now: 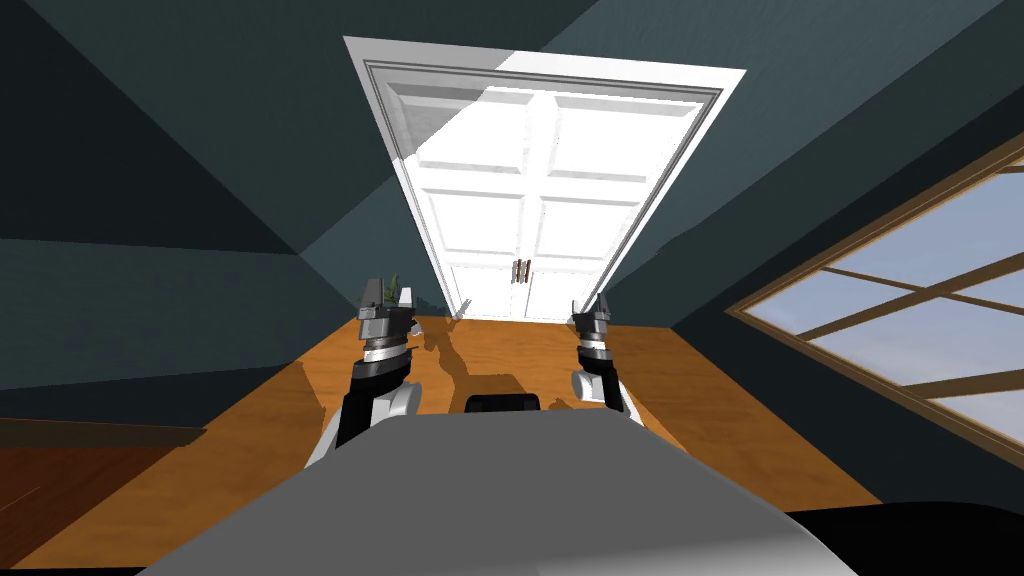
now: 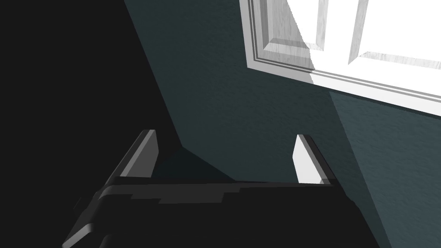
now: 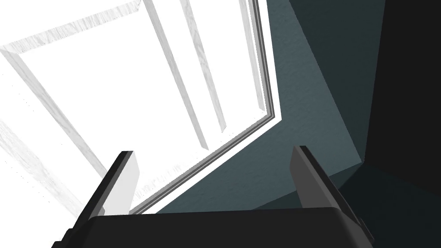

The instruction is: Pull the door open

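White panelled door (image 1: 540, 190) shut at far end of floor (image 1: 680, 400), well apart from robot. Dark handles (image 1: 521, 272) at middle seam, probably a pair. Left gripper (image 1: 386, 296) and right gripper (image 1: 597, 308) raised, fingers spread, empty. Step is likely approach: drive straight, keep handles centred.

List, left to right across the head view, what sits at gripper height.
Open left gripper → door handles on the white door → open right gripper → window.
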Tool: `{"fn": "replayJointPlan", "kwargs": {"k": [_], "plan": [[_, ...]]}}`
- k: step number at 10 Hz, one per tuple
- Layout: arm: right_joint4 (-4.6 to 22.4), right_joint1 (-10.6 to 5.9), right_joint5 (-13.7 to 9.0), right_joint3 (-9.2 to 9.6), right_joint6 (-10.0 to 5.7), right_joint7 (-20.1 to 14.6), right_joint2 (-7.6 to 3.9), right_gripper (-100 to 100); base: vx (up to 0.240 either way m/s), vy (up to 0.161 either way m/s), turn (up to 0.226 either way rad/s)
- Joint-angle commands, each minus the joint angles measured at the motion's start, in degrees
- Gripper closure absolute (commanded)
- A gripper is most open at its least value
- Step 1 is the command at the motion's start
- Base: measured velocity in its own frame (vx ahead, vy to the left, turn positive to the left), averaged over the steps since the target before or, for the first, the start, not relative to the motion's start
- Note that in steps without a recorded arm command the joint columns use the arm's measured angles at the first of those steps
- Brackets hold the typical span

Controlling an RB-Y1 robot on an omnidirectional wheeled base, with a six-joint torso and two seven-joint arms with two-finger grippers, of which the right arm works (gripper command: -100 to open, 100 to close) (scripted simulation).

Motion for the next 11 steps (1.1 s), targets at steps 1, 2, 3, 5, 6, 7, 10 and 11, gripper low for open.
{"fn": "replayJointPlan", "kwargs": {"k": [1,2,3,5,6,7,10,11], "plan": [[1.8,-0.33,-1.0,0.54,-0.5,-2.1,-0.35,-100,0.106,0.011,0.027],[3.0,-0.67,-1.6,0.82,-0.76,-3.2,-0.59,-100,0.093,0.008,0.038],[4.3,-1.04,-2.2,1.11,-1.04,-4.5,-0.84,-100,0.097,0.011,0.031],[7.0,-1.79,-3.6,1.72,-1.6,-7.1,-1.34,-100,0.103,0.008,0.032],[8.3,-2.17,-4.2,2.03,-1.89,-8.4,-1.59,-100,0.107,0.01,0.036],[9.6,-2.55,-4.9,2.34,-2.17,-9.7,-1.84,-100,0.098,0.012,0.04],[13.8,-3.77,-7.0,3.3,-3.07,-13.8,-2.61,-100,0.094,0.005,0.035],[15.2,-4.18,-7.8,3.63,-3.38,-15.2,-2.87,-100,0.1,-0.002,0.039]]}}
